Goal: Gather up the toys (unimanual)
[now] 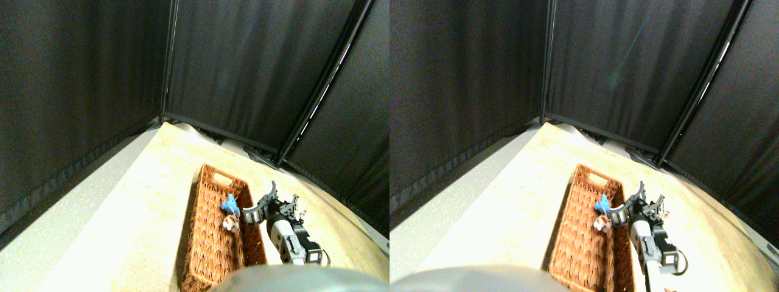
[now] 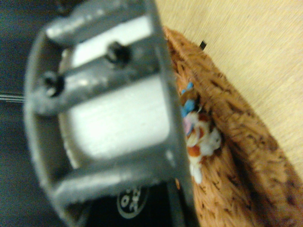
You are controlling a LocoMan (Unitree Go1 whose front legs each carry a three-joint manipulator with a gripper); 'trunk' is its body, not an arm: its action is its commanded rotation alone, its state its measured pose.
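Note:
A long brown wicker basket lies on the light wooden floor. Two toys rest inside it against the right wall: a blue one and, just nearer to me, a white one with brown patches. My right gripper hovers just outside the basket's right rim, level with the blue toy. Its jaws stand apart and I see nothing between them. In the wrist view the blurred jaw frame fills the left and middle of the picture. Beside it lie the white and orange toy, a bit of the blue toy and the basket's weave.
Black curtain panels on dark poles close off the back and both sides. The pale wooden floor runs left of the basket, with a grey strip further left. More wooden floor lies right of the arm.

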